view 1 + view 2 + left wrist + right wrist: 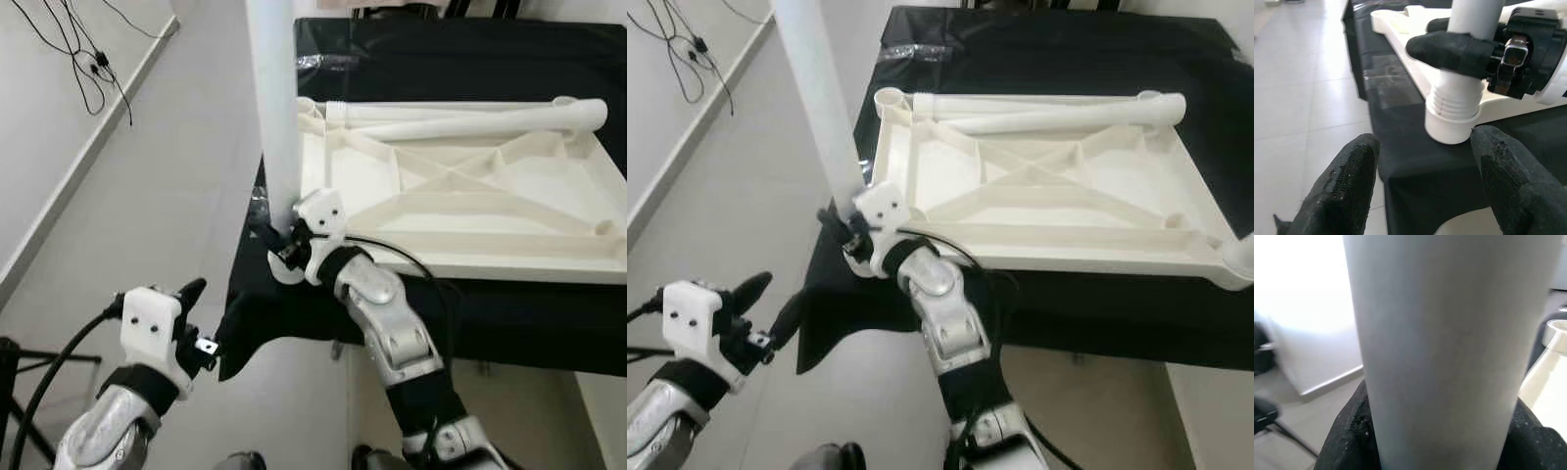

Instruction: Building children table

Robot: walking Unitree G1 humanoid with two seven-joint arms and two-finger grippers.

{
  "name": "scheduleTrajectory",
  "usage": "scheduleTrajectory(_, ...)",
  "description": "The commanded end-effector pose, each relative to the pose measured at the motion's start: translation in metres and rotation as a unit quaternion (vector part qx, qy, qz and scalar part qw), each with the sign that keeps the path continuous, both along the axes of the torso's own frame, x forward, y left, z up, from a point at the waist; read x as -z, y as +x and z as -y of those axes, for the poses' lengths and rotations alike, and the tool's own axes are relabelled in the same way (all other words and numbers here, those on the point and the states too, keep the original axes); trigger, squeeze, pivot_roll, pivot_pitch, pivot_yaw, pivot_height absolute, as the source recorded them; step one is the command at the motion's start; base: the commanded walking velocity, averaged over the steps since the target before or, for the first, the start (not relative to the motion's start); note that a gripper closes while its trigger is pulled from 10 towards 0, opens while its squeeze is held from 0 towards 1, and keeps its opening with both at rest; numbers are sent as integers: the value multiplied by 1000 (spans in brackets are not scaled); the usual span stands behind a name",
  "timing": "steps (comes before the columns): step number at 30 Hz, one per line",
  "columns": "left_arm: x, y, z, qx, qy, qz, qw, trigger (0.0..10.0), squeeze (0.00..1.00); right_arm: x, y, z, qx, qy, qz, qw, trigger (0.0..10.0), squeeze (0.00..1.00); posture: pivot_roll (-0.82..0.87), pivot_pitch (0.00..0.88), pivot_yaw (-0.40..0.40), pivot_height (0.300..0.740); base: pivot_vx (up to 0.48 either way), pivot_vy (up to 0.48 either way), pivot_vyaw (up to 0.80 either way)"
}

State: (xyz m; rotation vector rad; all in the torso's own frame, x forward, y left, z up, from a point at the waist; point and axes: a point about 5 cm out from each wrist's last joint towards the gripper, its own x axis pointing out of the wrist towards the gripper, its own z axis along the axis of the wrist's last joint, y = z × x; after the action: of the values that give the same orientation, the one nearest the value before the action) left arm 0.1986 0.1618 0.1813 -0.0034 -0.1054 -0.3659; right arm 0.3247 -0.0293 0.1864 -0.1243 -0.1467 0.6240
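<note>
The white plastic tabletop (509, 262) lies upside down on a table draped in black cloth. A white leg (274, 98) stands upright in its near left corner socket (1449, 125). My right gripper (279, 240) is shut on that leg just above the socket; its black fingers (1347, 431) hug the tube (1449, 333) on both sides. Two more loose legs (470, 122) lie across the far side of the tabletop. My left gripper (201, 318) hangs open over the floor, a short way left of the socket, its fingers (1349, 186) spread and holding nothing.
The black cloth (490, 59) covers the table beyond the tabletop and drapes over the near edge. Pale tiled floor (147, 196) spreads to the left, with black cables (88, 59) near the wall. A dark stand (10, 392) sits at the lower left.
</note>
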Motion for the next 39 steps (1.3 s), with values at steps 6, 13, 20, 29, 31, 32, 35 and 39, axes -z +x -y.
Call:
scheduleTrajectory(6,5,5,-5,-18,4,-6,1000,10000,0,40,31,-13,66,-17,-93,993,0,0,82,253,-17,740,0,0,0)
scheduleTrajectory(13,6,16,-11,-42,11,-1,999,10000,0,20,40,0,141,-6,-94,985,0,0,71,218,-18,740,0,0,0)
scheduleTrajectory(20,6,23,-18,-65,7,0,998,10000,0,19,37,-4,126,11,-95,987,10000,0,62,201,-19,740,0,0,0)
scheduleTrajectory(29,-1,40,-43,-138,0,20,990,10000,0,6,38,34,34,29,-59,997,10000,1000,5,150,-18,740,0,0,0)
scheduleTrajectory(31,-1,42,-45,-141,3,23,990,10000,0,6,35,38,19,25,-61,998,10000,1000,5,150,-18,740,0,0,0)
scheduleTrajectory(32,-2,45,-48,-145,10,25,989,10000,0,4,31,42,-4,28,-64,998,10000,941,-9,132,-17,740,0,0,0)
scheduleTrajectory(35,-2,48,-52,-152,16,25,988,10000,0,1,25,47,-34,33,-58,997,10000,0,-18,116,-13,740,0,0,0)
scheduleTrajectory(39,11,47,-65,-188,41,7,981,10000,0,7,2,66,-82,42,-43,995,10000,0,-28,27,7,740,0,0,0)
